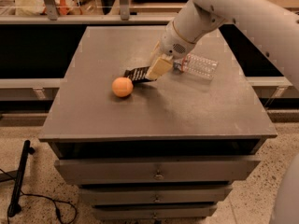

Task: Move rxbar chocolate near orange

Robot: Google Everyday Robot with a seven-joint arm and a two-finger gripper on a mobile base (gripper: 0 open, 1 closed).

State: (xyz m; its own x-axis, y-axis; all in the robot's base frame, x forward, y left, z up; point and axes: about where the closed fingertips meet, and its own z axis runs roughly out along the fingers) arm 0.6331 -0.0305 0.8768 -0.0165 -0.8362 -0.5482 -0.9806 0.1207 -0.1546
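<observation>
Gripper point(158, 70) low over table point(187, 111), coming in from upper right on white arm point(210, 13). Tan end of gripper down on right end of bar point(137, 73), hiding that end. Open or closed on bar: cannot tell.

Bar just left of gripper: black, flat, rows of white lettering facing up, sticking out leftward from under gripper. Whether flat on table or slightly raised, cannot tell.

Orange point(122, 87) down and to left of gripper, close beside bar's left end, on table toward front. Touching bar or a sliver apart: cannot tell.

Bottle point(198, 66) right of gripper, clear plastic, lying on its side, its near end just beside gripper, rest pointing away to right.

Below gripper, past table's front edge, stacked drawers point(159, 169). Far down and left, black cable point(18, 181) on speckled floor point(42, 143).
</observation>
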